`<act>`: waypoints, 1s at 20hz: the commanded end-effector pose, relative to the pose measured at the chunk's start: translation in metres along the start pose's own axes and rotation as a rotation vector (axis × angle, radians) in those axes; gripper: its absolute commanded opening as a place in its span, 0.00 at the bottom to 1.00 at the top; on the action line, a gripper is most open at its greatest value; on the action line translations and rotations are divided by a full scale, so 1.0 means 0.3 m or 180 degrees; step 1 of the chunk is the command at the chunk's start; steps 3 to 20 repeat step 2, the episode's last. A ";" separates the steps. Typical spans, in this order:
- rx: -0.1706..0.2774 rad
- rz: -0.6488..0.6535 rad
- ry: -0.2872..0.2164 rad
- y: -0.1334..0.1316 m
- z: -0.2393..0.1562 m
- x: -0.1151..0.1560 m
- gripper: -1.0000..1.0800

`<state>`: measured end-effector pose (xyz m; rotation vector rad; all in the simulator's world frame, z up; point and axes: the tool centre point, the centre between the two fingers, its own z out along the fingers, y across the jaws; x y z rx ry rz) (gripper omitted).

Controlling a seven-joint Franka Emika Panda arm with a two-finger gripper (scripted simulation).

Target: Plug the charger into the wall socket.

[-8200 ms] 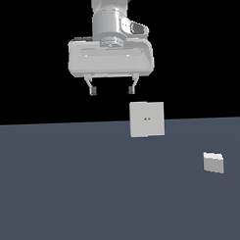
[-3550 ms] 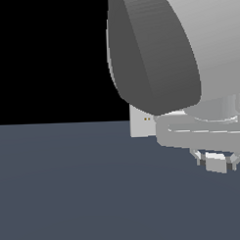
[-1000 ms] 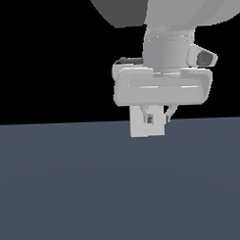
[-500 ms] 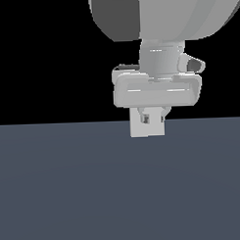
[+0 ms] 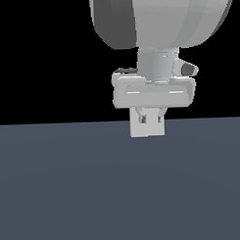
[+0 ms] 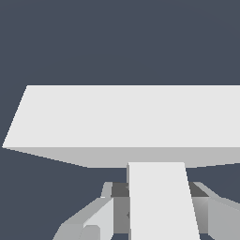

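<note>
My tool (image 5: pixel 150 117) grips the small grey-white boxy charger (image 6: pixel 161 201), its front end meeting the flat light-grey square wall socket (image 6: pixel 131 119) at frame centre.

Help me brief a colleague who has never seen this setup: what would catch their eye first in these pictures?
The bulky grey-white arm filling the top of the exterior view, its gripper hanging right in front of the wall socket at the floor's far edge. In the wrist view, the charger sits clamped between the fingers, its end close against the socket's broad pale plate.
</note>
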<state>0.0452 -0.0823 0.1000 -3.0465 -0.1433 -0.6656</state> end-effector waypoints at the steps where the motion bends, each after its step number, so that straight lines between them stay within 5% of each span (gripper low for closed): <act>1: 0.0001 -0.0001 0.0002 0.000 0.001 0.002 0.00; 20: 0.0001 -0.0001 0.0002 0.000 0.001 0.002 0.00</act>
